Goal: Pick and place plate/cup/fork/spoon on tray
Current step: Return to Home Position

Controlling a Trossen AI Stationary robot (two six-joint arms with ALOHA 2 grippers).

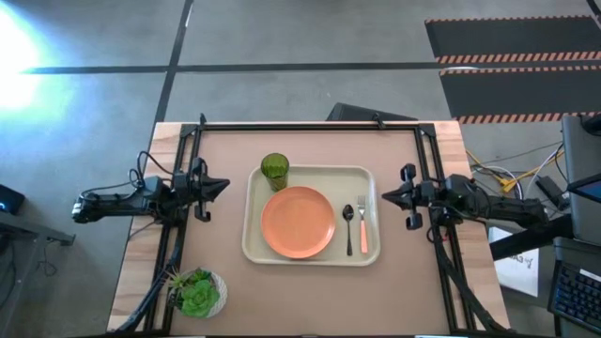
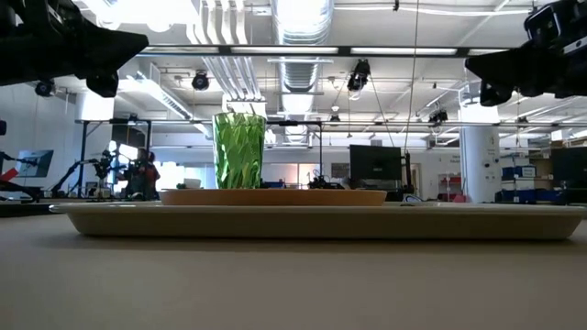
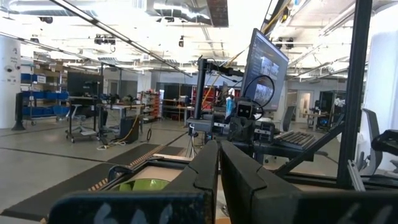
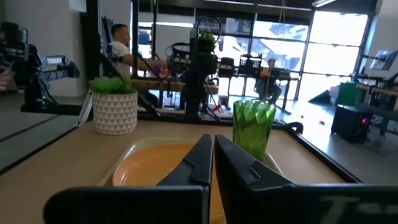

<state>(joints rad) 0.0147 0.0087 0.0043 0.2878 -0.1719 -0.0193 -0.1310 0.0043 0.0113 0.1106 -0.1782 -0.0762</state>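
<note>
The tray [image 1: 311,251] was seen at the middle of the table [image 1: 413,291]. On it lay the plate [image 1: 298,222], with the spoon [image 1: 348,222] and fork [image 1: 362,225] beside it toward the tray's right edge. The cup [image 1: 274,171] was stood at the tray's far left corner. The left gripper [image 1: 222,186] and right gripper [image 1: 387,196] were held clear of the tray at either side, fingers pressed together. A potted plant [image 1: 197,292] was placed at the table's near left corner.

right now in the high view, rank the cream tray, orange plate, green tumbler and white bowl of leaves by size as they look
1. Cream rectangular tray, largest.
2. Round orange plate.
3. White bowl of green leaves, a little bigger than the tumbler.
4. Translucent green tumbler, smallest, though seen from above it shows little beyond its rim.
</note>
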